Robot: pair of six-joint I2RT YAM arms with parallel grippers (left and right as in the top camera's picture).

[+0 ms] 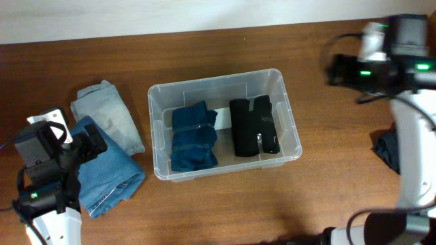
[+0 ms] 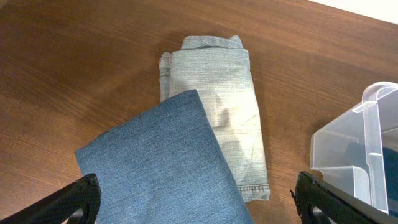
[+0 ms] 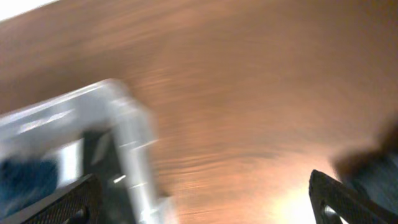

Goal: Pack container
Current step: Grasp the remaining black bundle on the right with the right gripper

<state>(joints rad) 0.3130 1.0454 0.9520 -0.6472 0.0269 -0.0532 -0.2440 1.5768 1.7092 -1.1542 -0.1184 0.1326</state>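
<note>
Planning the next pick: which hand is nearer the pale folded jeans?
Left. The left hand hovers over the blue jeans, right beside the pale jeans. The right hand is far off, past the container's opposite side.

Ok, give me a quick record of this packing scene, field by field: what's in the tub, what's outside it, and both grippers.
container: clear tub, mid-table, no lid
inside: dark blue folded garment left; black folded garment right
outside, left: light denim piece, with mid-blue denim piece overlapping it
outside, right: dark garment, partly hidden
left gripper: open, above the mid-blue denim piece
right gripper: open, empty; view blurred
</note>
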